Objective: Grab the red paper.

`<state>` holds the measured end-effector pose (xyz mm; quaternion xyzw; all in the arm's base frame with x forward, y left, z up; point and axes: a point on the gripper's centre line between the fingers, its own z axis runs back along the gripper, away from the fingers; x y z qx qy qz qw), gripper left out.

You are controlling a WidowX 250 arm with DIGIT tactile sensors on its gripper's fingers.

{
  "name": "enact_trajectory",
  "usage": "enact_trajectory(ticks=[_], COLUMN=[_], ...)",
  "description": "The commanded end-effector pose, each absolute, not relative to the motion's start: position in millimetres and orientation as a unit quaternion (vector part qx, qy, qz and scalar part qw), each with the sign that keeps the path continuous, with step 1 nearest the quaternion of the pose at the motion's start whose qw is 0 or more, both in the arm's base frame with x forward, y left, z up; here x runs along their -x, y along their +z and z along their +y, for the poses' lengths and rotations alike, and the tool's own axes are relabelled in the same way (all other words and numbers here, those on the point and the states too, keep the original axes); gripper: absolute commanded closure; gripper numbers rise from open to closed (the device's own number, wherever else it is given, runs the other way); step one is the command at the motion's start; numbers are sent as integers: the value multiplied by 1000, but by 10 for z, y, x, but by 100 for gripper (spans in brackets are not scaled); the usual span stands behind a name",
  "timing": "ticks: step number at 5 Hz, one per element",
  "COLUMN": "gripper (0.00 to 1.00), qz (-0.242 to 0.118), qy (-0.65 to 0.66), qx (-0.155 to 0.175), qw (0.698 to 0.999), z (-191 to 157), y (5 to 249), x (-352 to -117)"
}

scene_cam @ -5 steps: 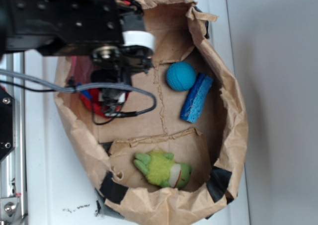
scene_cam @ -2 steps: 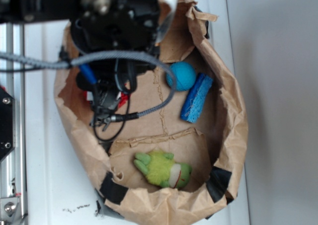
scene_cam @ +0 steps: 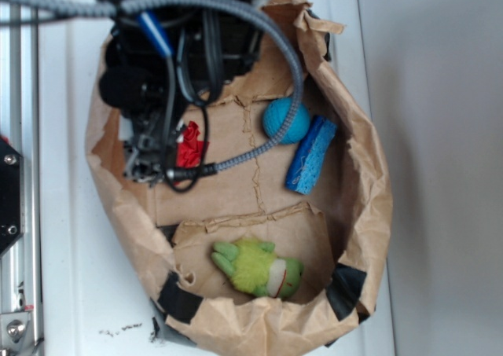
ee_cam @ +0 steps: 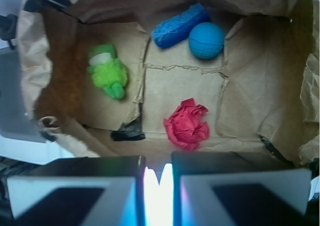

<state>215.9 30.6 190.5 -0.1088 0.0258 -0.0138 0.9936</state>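
The red paper (ee_cam: 187,124) is a crumpled bright-red wad lying free on the brown floor of the paper bag (ee_cam: 255,81). In the exterior view the red paper (scene_cam: 189,145) peeks out beside the black arm (scene_cam: 181,49) and its cables. My gripper (ee_cam: 159,162) hangs above the bag, short of the wad, with its two black fingers drawn close together. Only a thin bright slit shows between them and nothing is held.
A blue ball (ee_cam: 206,40) and a blue sponge block (ee_cam: 180,25) lie at the far side of the bag floor. A green plush toy (ee_cam: 108,71) lies to the left. Black tape (ee_cam: 128,132) patches the floor. Tall crumpled bag walls (scene_cam: 369,183) ring everything.
The arm has risen toward the exterior camera and shifted up the frame. The red paper, mostly covered before, now shows beside the cables and stays on the bag floor.
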Motion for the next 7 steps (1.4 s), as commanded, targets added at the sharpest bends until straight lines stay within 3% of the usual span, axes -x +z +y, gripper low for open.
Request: enact_trajectory(ticks=[1,3,7], gripper=[0,0,0], qz=[-38,-35,-35], qy=[-31,-47,-47], qx=[49,-22,-22], qw=[998,998,998], z=[528,732,732], y=[1557,968,968], x=[-2237,-2346,-2346])
